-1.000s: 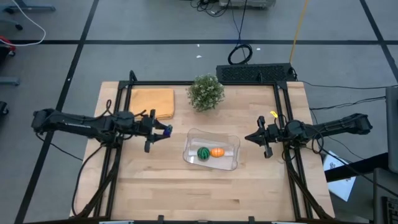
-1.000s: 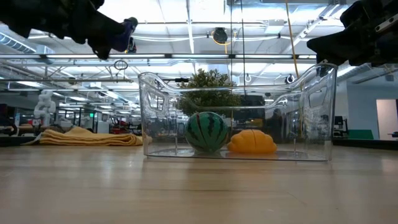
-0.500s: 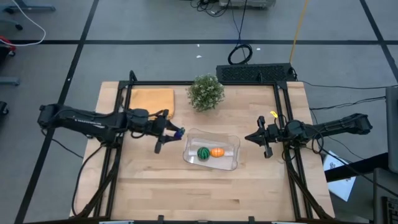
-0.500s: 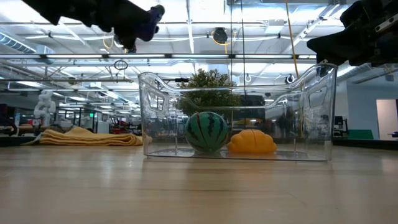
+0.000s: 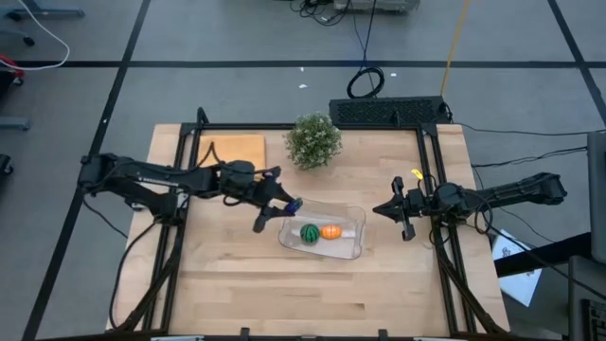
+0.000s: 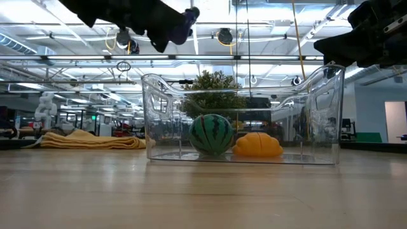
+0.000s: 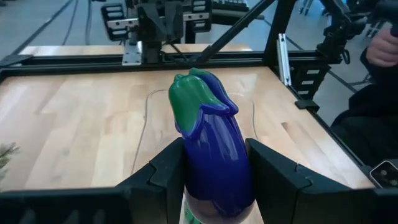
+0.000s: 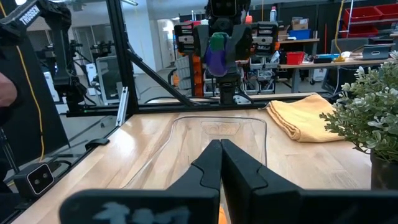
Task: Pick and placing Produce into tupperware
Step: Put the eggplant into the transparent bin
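Two pieces already sit in the tub (image 5: 352, 220): the green striped ball (image 5: 309, 233) and, just beside it, the orange piece (image 5: 330, 230), both resting on the clear floor. From table level the ball (image 6: 212, 134) and the orange piece (image 6: 257, 145) show side by side through the wall. Up above, the left gripper (image 5: 280, 207) hangs over the tub's left rim, its fingers clamped on either side of the eggplant (image 5: 292, 204). On the wrist camera the eggplant (image 7: 214, 155) stands between the two dark pads, green cap pointing away from the wrist, gripped firm by its purple body. It's well clear of the table, higher than the rim in the low view (image 6: 188, 14). Over on the far side, the right gripper (image 5: 393, 210) waits beyond the tub's right end, fingers pressed together with nothing in them. A plant (image 5: 312, 139) and a yellow cloth (image 5: 232, 151) lie at the back of the table (image 5: 237, 284).
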Motion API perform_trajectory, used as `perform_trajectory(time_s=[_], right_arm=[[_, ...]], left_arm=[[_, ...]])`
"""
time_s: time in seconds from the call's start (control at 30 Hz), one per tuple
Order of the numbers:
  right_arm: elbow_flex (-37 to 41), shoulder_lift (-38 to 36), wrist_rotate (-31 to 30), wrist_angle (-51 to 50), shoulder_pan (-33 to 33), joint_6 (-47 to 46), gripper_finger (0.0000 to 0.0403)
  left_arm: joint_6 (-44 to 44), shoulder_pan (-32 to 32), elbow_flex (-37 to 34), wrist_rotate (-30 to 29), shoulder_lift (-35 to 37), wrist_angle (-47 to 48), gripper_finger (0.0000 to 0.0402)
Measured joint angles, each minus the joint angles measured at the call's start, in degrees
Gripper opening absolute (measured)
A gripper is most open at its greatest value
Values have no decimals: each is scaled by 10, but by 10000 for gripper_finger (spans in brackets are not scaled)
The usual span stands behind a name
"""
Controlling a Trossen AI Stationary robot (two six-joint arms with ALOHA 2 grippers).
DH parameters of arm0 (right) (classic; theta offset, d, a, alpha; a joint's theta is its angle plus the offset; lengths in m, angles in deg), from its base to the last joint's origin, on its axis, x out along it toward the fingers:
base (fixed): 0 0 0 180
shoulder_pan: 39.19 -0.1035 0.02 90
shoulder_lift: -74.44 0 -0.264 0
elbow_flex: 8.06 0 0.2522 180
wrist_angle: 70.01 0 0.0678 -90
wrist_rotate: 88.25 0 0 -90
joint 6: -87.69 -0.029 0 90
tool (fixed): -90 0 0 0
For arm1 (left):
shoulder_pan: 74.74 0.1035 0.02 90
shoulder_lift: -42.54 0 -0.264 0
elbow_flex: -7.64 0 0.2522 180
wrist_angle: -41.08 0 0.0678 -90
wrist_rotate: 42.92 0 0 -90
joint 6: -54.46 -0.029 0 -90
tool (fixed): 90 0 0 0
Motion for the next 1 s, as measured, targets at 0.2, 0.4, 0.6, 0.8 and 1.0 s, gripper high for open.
perform_trajectory(time_s=[0.2, 0.4, 0.6, 0.8, 1.0], right_arm=[[0, 0, 0, 0, 0, 0, 0], [0, 0, 0, 0, 0, 0, 0], [0, 0, 0, -1, 0, 0, 0], [0, 0, 0, -2, 0, 0, 0], [0, 0, 0, -1, 0, 0, 0]], left_arm=[[-3, 0, 27, 22, -43, -12, 152], [-3, 0, 55, 31, -86, -12, 152], [-4, 0, 72, 47, -115, -13, 152], [-5, 0, 78, 47, -116, -24, 152], [10, 0, 78, 46, -116, -62, 152]])
